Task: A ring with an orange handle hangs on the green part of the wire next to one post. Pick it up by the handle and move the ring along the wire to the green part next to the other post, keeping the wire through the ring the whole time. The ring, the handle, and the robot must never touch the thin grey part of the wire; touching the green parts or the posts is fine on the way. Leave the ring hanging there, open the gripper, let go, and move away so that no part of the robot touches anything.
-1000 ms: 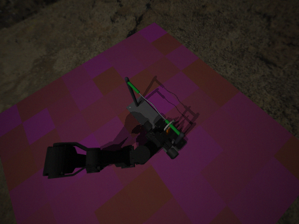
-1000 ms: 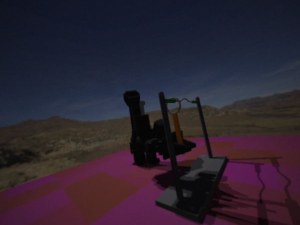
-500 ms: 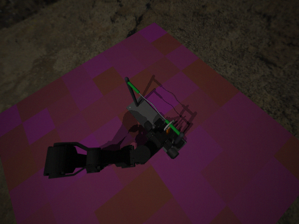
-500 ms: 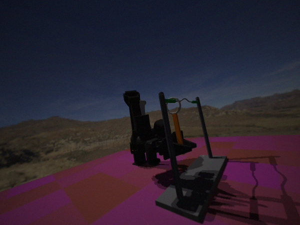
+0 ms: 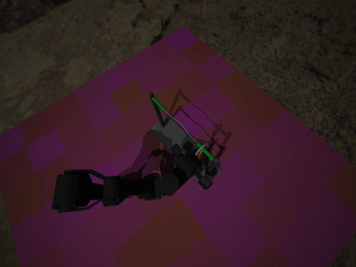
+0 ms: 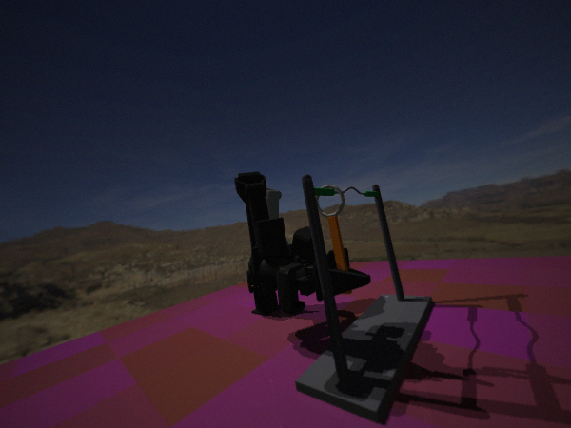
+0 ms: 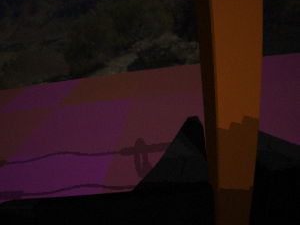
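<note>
My gripper [image 6: 344,275] [image 7: 201,125] is shut on the lower part of the orange handle [image 5: 200,155] [image 6: 336,240] [image 7: 236,60], with a dark finger against each side in the wrist view. The handle stands nearly upright below the silver ring [image 5: 196,153] [image 6: 343,202]. The ring is around the green part [image 5: 207,154] [image 6: 324,191] beside the post [image 5: 212,165] [image 6: 324,276] nearer the exterior camera. Whether ring and wire touch is too small to tell. The thin grey wire [image 5: 187,132] [image 6: 352,188] leads to the other green part [image 5: 158,104] [image 6: 370,193].
The other post [image 5: 157,110] [image 6: 387,243] stands at the far end of the grey base [image 5: 175,130] [image 6: 413,306]. My arm reaches in from the left in the top view, with the gripper above the base. Shadows of the frame fall across the patterned table [image 5: 252,175] [image 6: 190,366].
</note>
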Motion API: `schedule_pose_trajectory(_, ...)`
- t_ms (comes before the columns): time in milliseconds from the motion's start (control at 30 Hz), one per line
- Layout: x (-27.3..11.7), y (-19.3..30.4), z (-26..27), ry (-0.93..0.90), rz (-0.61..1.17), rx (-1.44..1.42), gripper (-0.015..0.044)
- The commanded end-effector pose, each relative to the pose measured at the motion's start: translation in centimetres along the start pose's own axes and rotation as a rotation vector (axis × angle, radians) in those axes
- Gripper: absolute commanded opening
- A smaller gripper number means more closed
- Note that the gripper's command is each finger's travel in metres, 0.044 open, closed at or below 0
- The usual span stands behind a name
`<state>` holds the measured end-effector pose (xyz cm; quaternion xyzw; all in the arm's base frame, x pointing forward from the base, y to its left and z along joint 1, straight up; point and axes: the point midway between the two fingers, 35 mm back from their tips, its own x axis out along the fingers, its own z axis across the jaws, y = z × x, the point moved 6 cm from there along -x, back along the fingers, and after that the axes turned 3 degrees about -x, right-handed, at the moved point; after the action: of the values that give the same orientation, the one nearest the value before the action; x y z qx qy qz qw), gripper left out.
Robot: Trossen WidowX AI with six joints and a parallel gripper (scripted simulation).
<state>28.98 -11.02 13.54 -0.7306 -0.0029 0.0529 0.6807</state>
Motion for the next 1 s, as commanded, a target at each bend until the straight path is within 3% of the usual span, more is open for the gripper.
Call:
schedule_pose_trajectory(0,0.0,0.0,0.0,0.000,0.000,0.000,-0.0150)
schedule_pose_trajectory(967,-0.1,-1.5,0.1,-0.001,-0.001,0.005,-0.0150)
